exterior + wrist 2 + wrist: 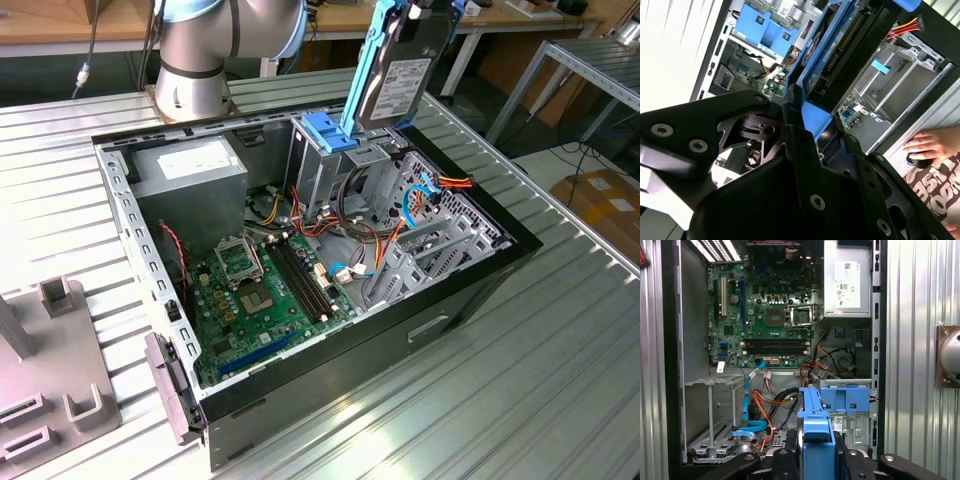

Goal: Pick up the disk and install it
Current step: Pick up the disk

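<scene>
Now, the disk (400,85) is up in the air, clear of the counter (530,400), hanging on edge over the open computer case (470,290). In the second wrist view the black jaws are closed on the end of its light-blue carrier rail (816,119). That looks deliberate: gripping the plastic end leaves the grey metal body free below.

The label side faces the exterior camera and the drive is slightly tilted. Its lower end is just above the grey drive cage (370,160) and just beside the blocky blue latch (325,132); whether it touches the cage I cannot tell. The on-edge pose seems chosen to match the cage's opening.

The first wrist view looks straight down past the rail to the latch, with orange and blue cables (760,410) lying beside the cage, so a clean line matters. The motherboard (255,285) sits well apart. A person's hand (930,145) rests outside the case wall.
</scene>
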`<state>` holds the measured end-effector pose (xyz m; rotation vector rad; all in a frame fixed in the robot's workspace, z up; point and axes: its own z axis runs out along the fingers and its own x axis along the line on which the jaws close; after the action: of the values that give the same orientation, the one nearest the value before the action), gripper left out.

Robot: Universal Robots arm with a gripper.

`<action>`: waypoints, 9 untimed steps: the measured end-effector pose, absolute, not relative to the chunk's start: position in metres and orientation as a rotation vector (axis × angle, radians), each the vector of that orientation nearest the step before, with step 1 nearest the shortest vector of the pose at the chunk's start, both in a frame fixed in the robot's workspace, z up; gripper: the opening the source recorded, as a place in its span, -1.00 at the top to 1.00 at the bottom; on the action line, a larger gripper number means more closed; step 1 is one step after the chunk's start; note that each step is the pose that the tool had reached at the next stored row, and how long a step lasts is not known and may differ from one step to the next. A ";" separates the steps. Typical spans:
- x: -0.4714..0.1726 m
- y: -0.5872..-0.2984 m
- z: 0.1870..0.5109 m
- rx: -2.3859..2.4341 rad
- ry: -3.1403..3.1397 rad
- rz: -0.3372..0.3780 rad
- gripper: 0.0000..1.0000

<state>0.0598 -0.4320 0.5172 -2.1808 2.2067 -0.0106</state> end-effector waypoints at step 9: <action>0.060 -0.470 0.517 -2.181 2.207 -0.011 0.26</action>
<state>0.0598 -0.4701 0.5173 -2.1808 2.2066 -0.0106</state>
